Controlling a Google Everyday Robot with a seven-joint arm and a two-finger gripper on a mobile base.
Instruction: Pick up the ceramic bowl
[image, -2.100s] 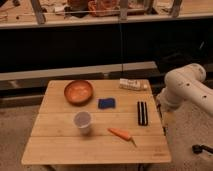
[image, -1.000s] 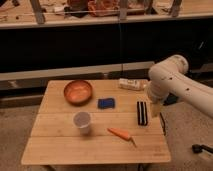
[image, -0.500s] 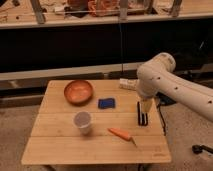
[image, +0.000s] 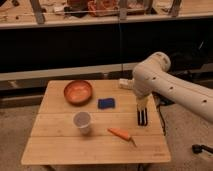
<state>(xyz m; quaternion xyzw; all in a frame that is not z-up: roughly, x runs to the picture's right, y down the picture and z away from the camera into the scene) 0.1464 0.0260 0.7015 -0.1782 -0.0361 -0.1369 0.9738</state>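
Note:
The ceramic bowl (image: 77, 91), round, shallow and orange-brown, rests upright at the back left of the wooden table (image: 90, 150). My gripper (image: 142, 106) hangs from the white arm (image: 165, 85) over the table's right side, pointing down well above a black oblong object (image: 143, 118). It stands open with nothing in it. It is well to the right of the bowl, with a blue pad between them.
A white cup (image: 82, 121) stands in front of the bowl. The blue pad (image: 106, 103) lies mid-table and an orange carrot (image: 120, 133) near the front. A small white packet (image: 125, 83) sits at the back edge. A dark shelf wall runs behind the table.
The arm has swung in from the right, and the gripper has moved left to hang over the black object. Nothing on the table has moved.

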